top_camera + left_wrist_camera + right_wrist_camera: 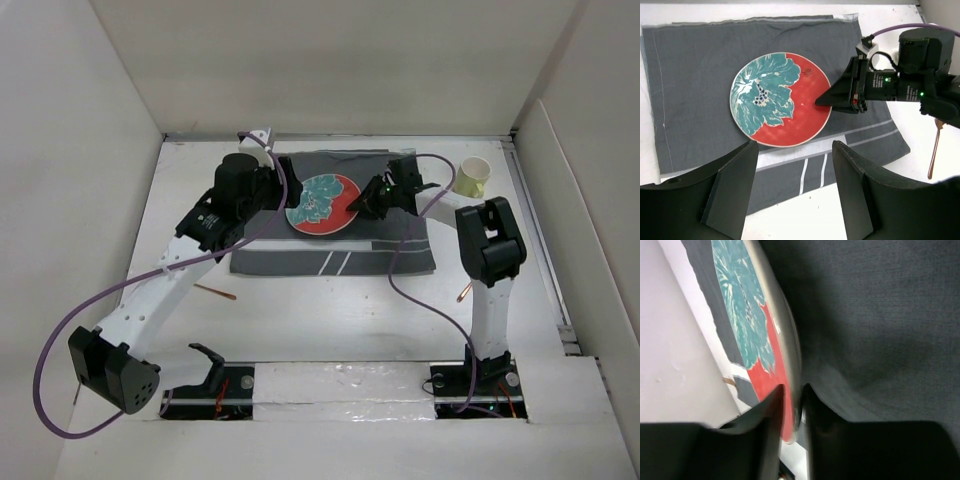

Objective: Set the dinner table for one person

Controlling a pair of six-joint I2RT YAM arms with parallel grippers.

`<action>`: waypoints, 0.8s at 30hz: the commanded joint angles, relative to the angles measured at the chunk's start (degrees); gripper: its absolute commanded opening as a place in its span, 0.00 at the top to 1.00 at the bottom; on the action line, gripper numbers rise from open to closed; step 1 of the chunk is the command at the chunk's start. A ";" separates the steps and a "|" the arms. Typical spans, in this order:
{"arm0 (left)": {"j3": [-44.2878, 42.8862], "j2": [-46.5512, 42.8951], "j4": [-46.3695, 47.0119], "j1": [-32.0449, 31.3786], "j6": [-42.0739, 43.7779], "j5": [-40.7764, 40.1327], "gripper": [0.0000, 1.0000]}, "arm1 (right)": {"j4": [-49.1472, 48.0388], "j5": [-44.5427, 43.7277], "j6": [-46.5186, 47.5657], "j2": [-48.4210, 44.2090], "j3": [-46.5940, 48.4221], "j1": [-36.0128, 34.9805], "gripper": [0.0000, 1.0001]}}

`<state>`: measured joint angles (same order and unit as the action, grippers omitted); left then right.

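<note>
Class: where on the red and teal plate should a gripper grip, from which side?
Probably best to pinch the plate by its thin rim on the right edge, jaws above and below, coming in low from the right. It is tilted, its right edge raised off the cloth, so that edge offers purchase; the right gripper straddles it there.

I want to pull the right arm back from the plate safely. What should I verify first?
Plate wholly on the cloth: not ok; its right edge is raised.
Right end effector freed from the plate rim: not ok; its fingers straddle it.
Left end effector open and empty: ok.
Cup set beside the plate: not ok; it is off the cloth.
Copper utensil set beside the plate: not ok; on the dinner table, right of the cloth.
</note>
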<state>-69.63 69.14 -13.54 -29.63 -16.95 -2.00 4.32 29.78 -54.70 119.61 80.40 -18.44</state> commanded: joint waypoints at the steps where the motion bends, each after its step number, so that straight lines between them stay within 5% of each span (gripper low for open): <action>1: 0.98 -1.03 2.47 -0.08 -0.80 0.33 0.42 | -2.93 0.37 1.87 -2.63 0.90 -0.28 0.67; 9: -1.90 0.37 -0.68 0.54 0.42 -3.09 0.48 | 16.58 -9.29 12.94 -5.35 6.25 0.24 0.39; 12: -5.59 2.21 -5.07 1.33 2.00 -5.20 0.65 | 21.69 -13.33 16.89 -8.95 7.75 2.87 0.33; 13: -6.13 2.40 -5.96 1.33 2.36 -5.56 0.85 | 22.74 -14.56 17.60 -9.83 8.19 3.84 0.33; 14: -6.22 2.40 -6.32 1.33 2.80 -5.47 0.95 | 24.75 -16.14 19.09 -11.23 8.89 6.11 0.33; 16: -5.17 1.52 -6.67 1.33 3.59 -5.12 1.00 | 25.91 -15.90 19.89 -12.38 10.03 9.02 0.51; 17: -3.78 0.65 -6.76 1.33 4.20 -3.99 1.00 | 27.48 -17.72 20.24 -14.13 12.30 13.56 1.00; 23: -2.36 0.55 -6.85 -0.52 5.87 -2.40 0.98 | 30.48 -36.26 20.77 -15.46 19.59 22.46 1.00; 24: -2.18 0.47 -6.76 -0.52 5.79 -1.96 0.85 | 31.53 -38.20 20.95 -14.16 21.18 23.52 1.00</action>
<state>-72.62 71.61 -20.56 -29.52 -12.64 -5.39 31.70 3.95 -35.75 106.08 96.55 2.15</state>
